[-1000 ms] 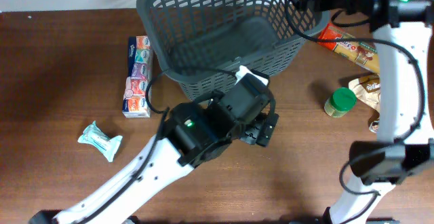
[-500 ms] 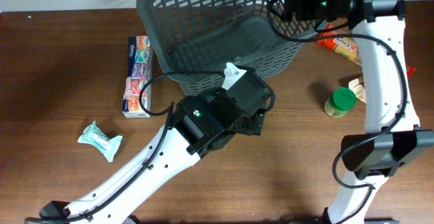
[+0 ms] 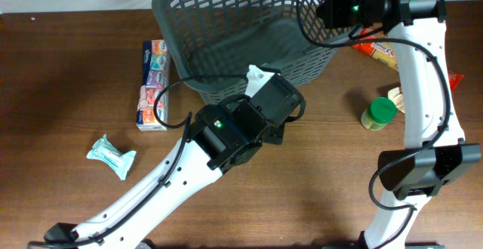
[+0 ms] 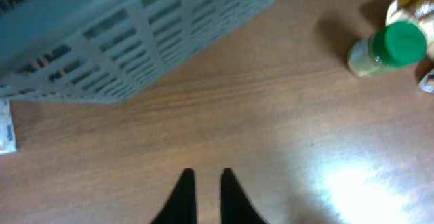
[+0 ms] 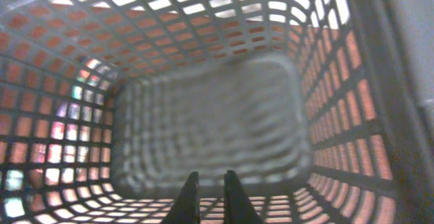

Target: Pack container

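The overhead view shows the dark grey basket at the far side of the counter, but my own arm covers what my fingers are doing. Only the wrist view shows my left hand, its fingers together and holding nothing, over bare wood just outside the basket's slotted wall, with a green-lidded jar off to the side. My right hand, likewise closed on nothing, hangs inside the rim, looking down at the basket's solid bottom.

Closed right claw above the container bottom
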Robot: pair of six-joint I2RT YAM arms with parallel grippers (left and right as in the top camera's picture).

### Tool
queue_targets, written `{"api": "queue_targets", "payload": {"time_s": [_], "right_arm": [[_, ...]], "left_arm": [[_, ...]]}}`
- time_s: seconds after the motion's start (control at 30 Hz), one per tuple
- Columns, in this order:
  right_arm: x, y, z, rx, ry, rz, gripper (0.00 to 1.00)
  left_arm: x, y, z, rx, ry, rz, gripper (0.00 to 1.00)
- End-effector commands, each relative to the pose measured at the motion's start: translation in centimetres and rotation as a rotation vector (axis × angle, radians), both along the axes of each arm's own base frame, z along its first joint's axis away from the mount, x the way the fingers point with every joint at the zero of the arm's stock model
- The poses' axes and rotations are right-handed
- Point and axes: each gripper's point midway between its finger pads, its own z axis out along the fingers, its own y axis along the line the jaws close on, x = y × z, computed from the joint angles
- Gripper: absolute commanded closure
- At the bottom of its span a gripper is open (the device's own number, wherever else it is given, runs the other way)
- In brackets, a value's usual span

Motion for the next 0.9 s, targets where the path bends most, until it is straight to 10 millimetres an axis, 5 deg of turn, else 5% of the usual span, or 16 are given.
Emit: {"api": "queue_targets", "payload": {"time_s": [0.0, 0.87], "right_arm": [[0.1, -0.6, 0.3, -0.045, -0.015, -0.034, 0.96], [-0.2, -3.4, -1.1, -0.176, 0.029, -0.131, 0.96]], "left_arm": [[1.0, 0.1, 0.2, 0.017, -0.034, 0.027, 0.98], [4.2, 2.4, -0.3, 0.076, -0.092, 0.143, 0.98]]}}
